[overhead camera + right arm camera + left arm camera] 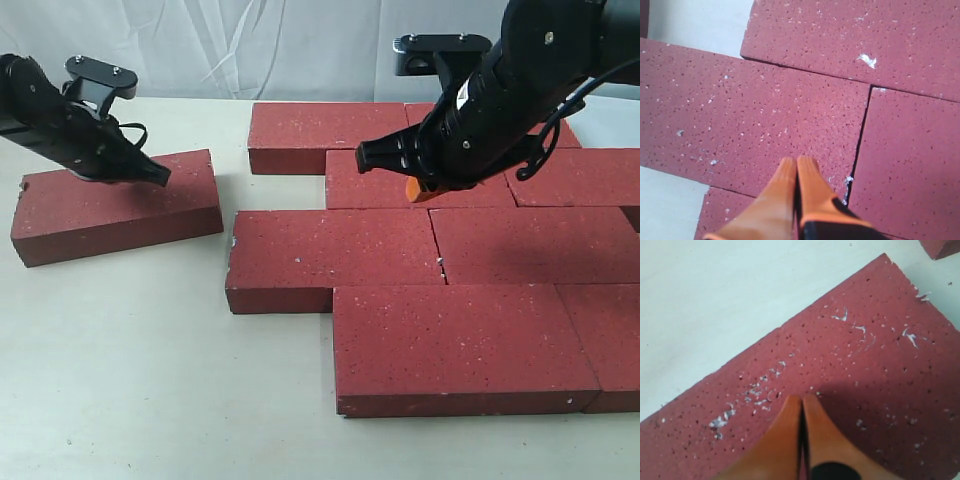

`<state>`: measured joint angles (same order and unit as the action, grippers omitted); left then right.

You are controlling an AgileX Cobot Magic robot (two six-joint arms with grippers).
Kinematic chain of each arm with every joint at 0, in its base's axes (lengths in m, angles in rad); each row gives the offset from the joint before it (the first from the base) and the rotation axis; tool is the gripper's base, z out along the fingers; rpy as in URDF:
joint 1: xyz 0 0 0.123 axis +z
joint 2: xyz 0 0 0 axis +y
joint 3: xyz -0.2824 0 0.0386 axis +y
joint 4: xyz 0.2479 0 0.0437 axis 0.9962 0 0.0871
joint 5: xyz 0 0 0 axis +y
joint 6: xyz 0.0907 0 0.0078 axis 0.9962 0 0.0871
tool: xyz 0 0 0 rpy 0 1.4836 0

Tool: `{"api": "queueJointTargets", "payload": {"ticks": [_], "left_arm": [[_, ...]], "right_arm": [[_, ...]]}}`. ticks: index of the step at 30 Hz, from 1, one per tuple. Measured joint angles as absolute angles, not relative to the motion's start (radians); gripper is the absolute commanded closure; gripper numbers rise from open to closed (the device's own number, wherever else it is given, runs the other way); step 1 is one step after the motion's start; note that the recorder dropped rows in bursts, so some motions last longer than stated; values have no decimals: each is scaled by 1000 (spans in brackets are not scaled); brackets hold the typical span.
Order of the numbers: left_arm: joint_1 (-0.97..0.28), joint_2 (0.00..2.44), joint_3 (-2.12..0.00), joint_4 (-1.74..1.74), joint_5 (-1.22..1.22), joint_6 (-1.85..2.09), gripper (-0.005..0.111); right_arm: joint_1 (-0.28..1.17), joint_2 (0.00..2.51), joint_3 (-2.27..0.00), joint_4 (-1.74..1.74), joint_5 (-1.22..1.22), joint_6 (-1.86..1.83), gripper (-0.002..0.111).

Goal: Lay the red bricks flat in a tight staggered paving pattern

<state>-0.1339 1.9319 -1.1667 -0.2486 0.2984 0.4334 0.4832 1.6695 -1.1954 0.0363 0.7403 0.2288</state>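
Observation:
Several red bricks [440,260] lie flat in staggered rows on the right of the table. One loose red brick [115,205] lies apart on the left, turned at a slant. My left gripper [152,172] is shut, its orange tips [802,399] on or just above that brick's speckled top face [860,350]; I cannot tell if they touch. My right gripper [418,189] is also shut with nothing in it. It hovers over the second row from the back, tips [797,161] close to a joint [860,135] between two bricks.
The white tabletop [150,380] is bare in front of and between the loose brick and the paved group. A gap of table [228,185] separates them. A white curtain [250,45] hangs behind. The right arm [520,90] hides part of the back row.

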Motion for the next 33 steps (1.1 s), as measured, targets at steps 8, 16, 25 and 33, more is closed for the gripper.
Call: {"api": "queueJointTargets", "payload": {"ticks": [8,16,25,33], "left_arm": [[-146,1960,-1167,-273,280,438,107],[-170,1978,-1171,-294,257,438,107],[-213,1979,-1171,-301,249,472,107],[-234,1980,-1171,-310,229,472,107]], "right_arm": [[483,1669,-1195,37,740,229,109],[483,1669,-1195,39,737,229,109],[483,1669,-1195,39,733,229,109],[483,1669,-1195,39,733,229,109]]}}
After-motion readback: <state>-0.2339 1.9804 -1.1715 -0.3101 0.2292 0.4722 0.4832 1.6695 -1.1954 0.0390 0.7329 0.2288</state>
